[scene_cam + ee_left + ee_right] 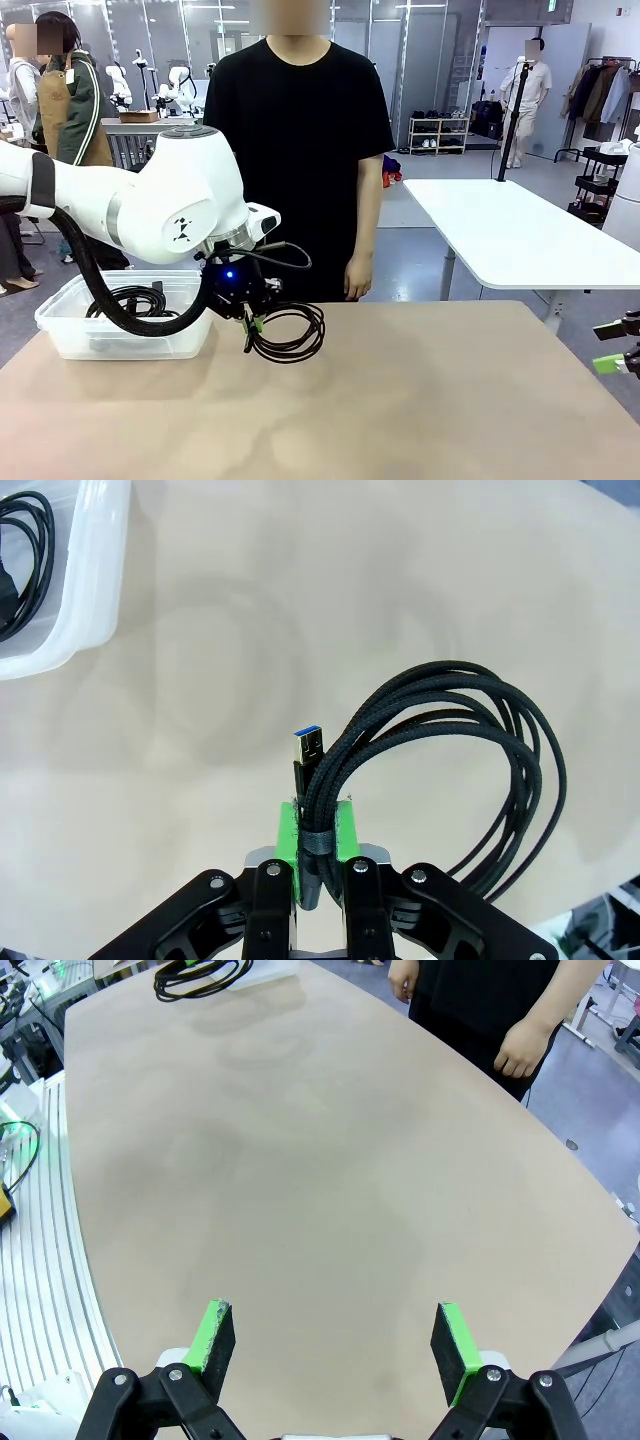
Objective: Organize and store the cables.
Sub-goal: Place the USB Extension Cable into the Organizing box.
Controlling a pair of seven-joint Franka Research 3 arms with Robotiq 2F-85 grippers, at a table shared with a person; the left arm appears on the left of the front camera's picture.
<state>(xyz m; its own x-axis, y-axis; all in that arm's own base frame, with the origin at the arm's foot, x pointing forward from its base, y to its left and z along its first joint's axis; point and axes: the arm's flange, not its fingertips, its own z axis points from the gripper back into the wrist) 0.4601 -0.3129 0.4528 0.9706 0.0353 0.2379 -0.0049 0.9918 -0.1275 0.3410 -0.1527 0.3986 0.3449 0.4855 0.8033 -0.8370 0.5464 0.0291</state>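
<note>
We have one cable (pixel 128 300) already in the bin (pixel 70 335), our left jaws (pixel 320 848) clamped on a coiled cable (pixel 470 770) just beside that bin, not yet stored, and our right jaws (pixel 335 1345) apart, idle.

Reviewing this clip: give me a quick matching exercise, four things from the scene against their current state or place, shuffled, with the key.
Things:
1. left gripper
2. right gripper
3. coiled cable
4. clear bin

States:
A. open over bare tabletop
B. pinched near its USB plug, loops hanging by the table
C. shut on a cable bundle
D. at the table's left end, black cables already inside

Pairs: 1-C, 2-A, 3-B, 4-D
</note>
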